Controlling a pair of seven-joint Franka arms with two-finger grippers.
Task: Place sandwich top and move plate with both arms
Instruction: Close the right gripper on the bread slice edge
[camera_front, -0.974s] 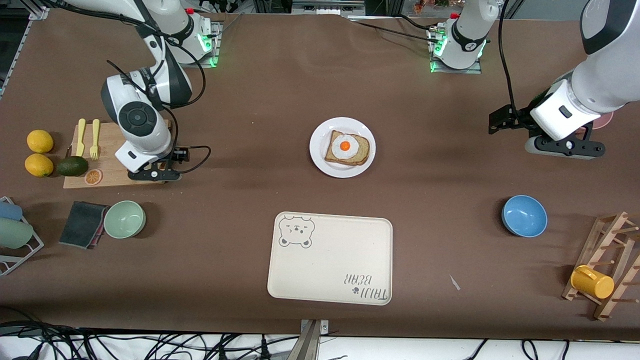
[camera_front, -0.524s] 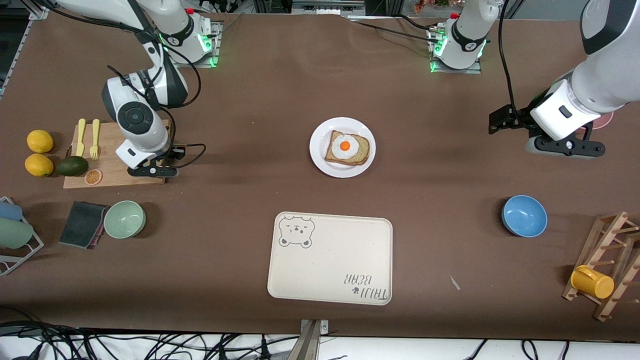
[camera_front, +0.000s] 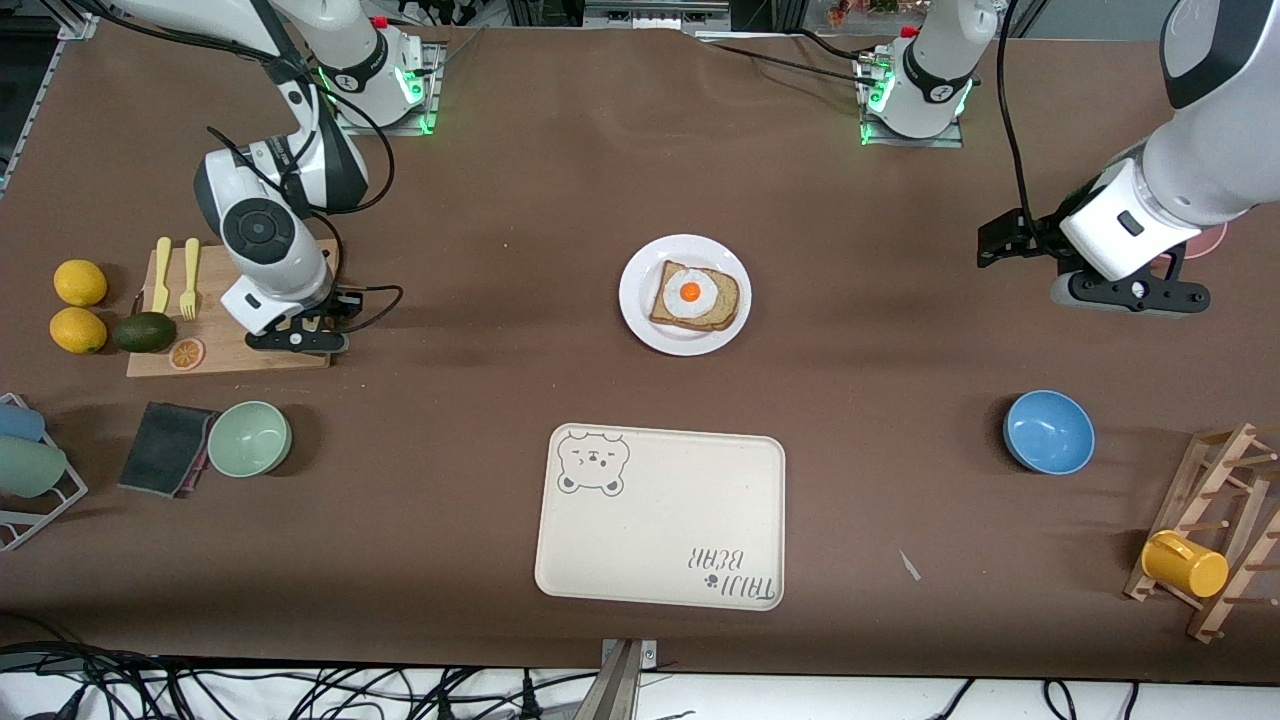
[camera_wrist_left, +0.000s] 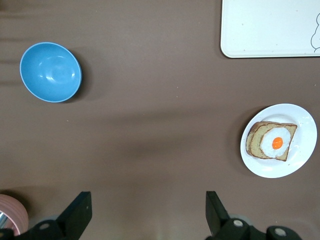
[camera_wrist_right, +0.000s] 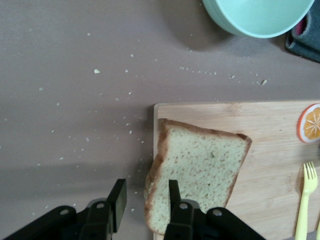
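From the front view, your right gripper has shifted a little toward the right arm's end of the cutting board over the last second and seems to sit slightly lower, which suggests the pick-up of the sandwich top is beginning; the slice itself is hidden under the wrist here. The plate sits mid-tabletop with the egg-topped slice on it, and the bear-print tray lies nearer the camera. Your left gripper waits over the left arm's end of the tabletop. In the left wrist view its fingers stand spread wide, grasping nothing, with the blue bowl and the plate in sight below. In the right wrist view the fingers are still part open over the crust edge of the sandwich top, which overhangs the board's edge. The green bowl, yellow fork and orange slice lie close by; the stretch of tabletop from board to plate looks unobstructed.
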